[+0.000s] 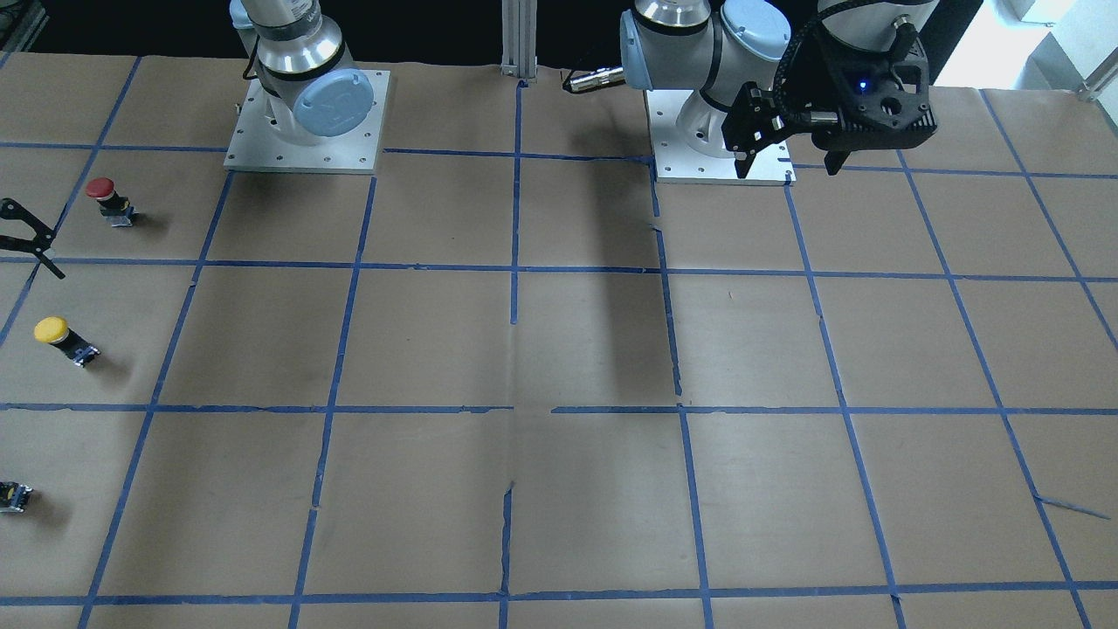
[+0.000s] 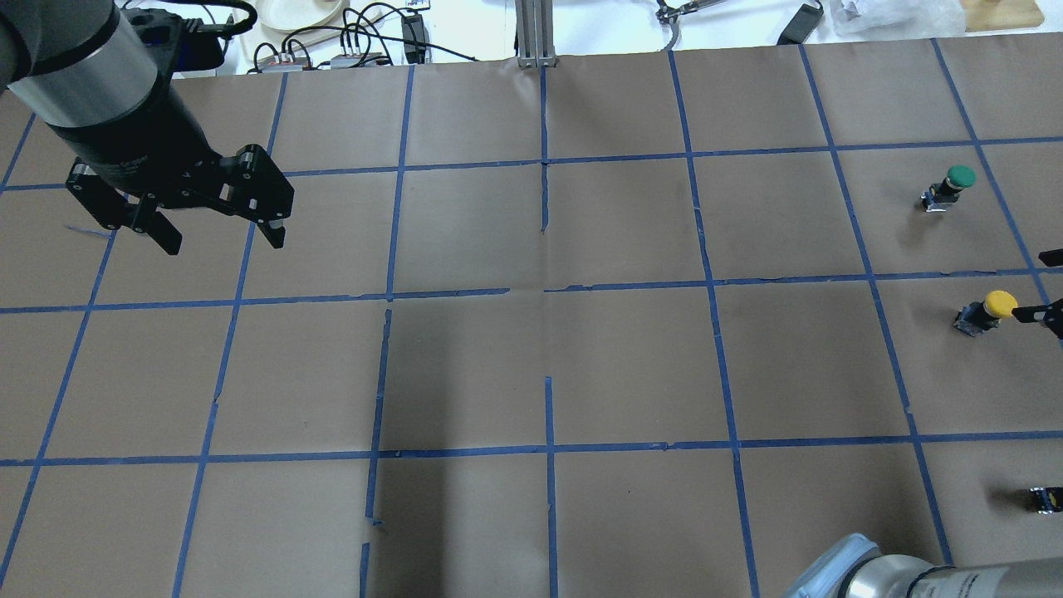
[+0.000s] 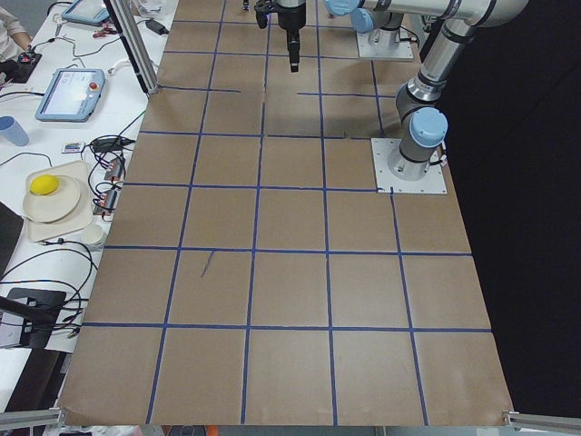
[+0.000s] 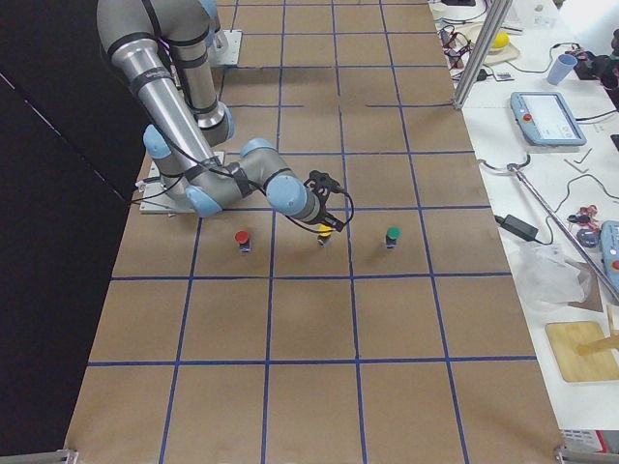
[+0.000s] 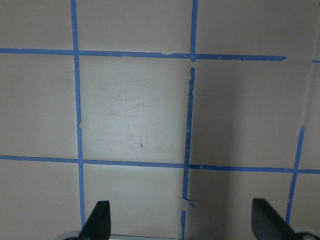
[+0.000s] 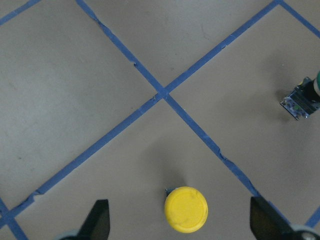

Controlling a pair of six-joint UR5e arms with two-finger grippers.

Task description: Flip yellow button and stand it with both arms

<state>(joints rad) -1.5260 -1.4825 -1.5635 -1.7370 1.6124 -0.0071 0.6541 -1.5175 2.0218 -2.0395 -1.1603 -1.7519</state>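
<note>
The yellow button [image 1: 52, 332] stands cap up on the brown paper at the table's right end; it also shows in the overhead view [image 2: 992, 306] and the exterior right view [image 4: 322, 232]. My right gripper [image 2: 1048, 286] is open over it. In the right wrist view the yellow cap [image 6: 186, 209] lies between the two spread fingers [image 6: 97, 220], and no finger touches it. How high the fingers are above the table I cannot tell. My left gripper [image 2: 216, 237] is open and empty, far off over the table's left part, on the right in the front-facing view [image 1: 790, 155].
A red button [image 1: 103, 188] stands one square nearer the robot than the yellow one. A green button [image 2: 955, 178] stands one square farther. A dark switch body is cut off at the view's edge [image 1: 13, 496] [image 2: 1045, 498]. The arm bases [image 1: 306, 122] stand at the table's robot side.
</note>
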